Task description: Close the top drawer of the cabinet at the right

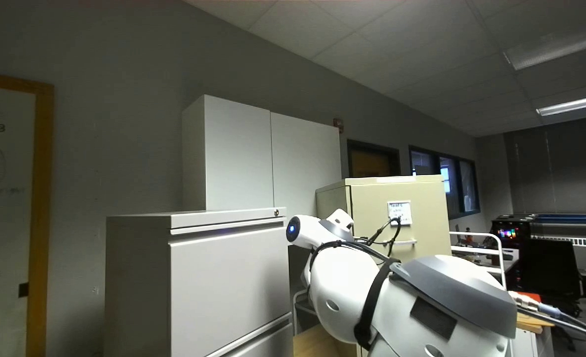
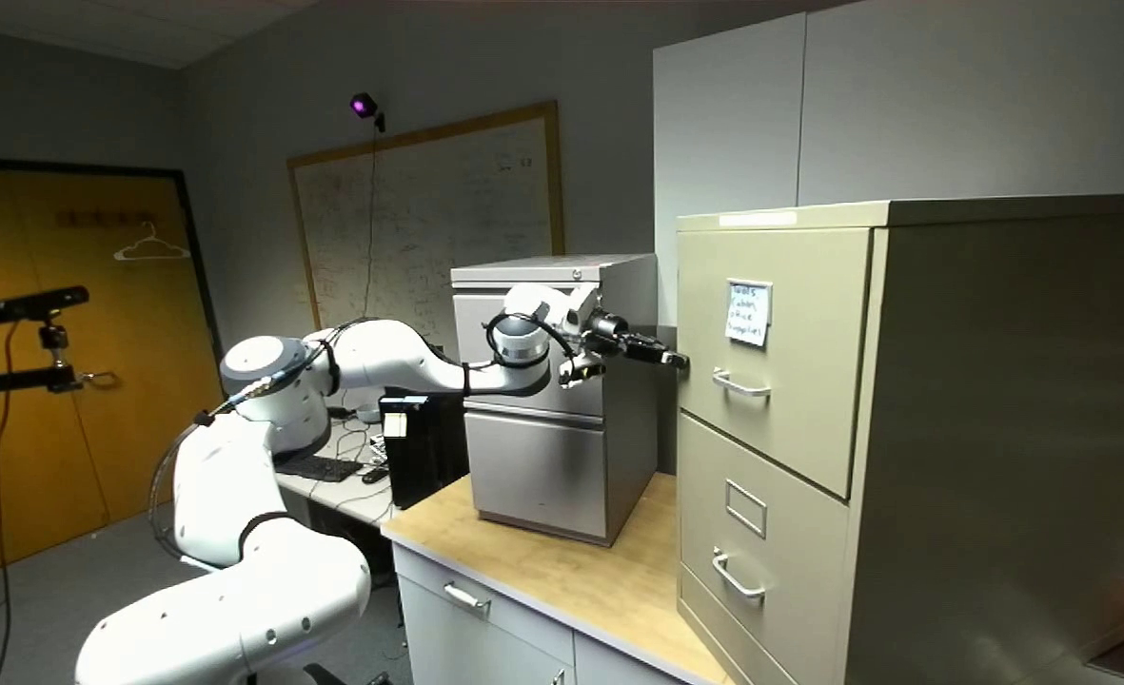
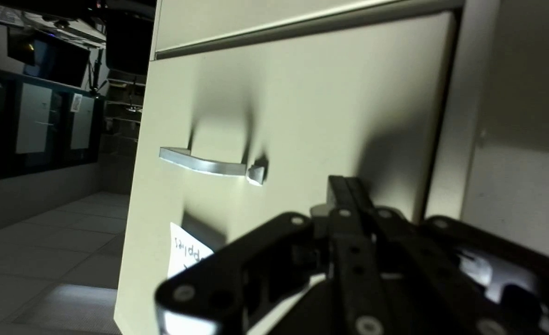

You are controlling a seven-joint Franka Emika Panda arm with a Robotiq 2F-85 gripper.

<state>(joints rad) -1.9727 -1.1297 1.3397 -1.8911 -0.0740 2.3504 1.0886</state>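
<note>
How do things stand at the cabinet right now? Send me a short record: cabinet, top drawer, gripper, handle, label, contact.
cabinet: tan metal
top drawer: in or nearly in; thin dark gap along its edge, full closure not certain
gripper: shut, close to the drawer front near one side edge
handle: metal, not gripped
label: white, handwritten, above the handle
contact: touching the drawer or just short, cannot tell

The black gripper (image 3: 347, 181) is crowding the lower right, its fingers (image 3: 338, 197) lying together, tips pointing at the beige top drawer (image 3: 302, 107); whether they're touching isn't showing! The silver handle (image 3: 204, 166) is gleaming left of the tips, and the white label (image 3: 185, 250) is peeking out past the gripper.
</note>
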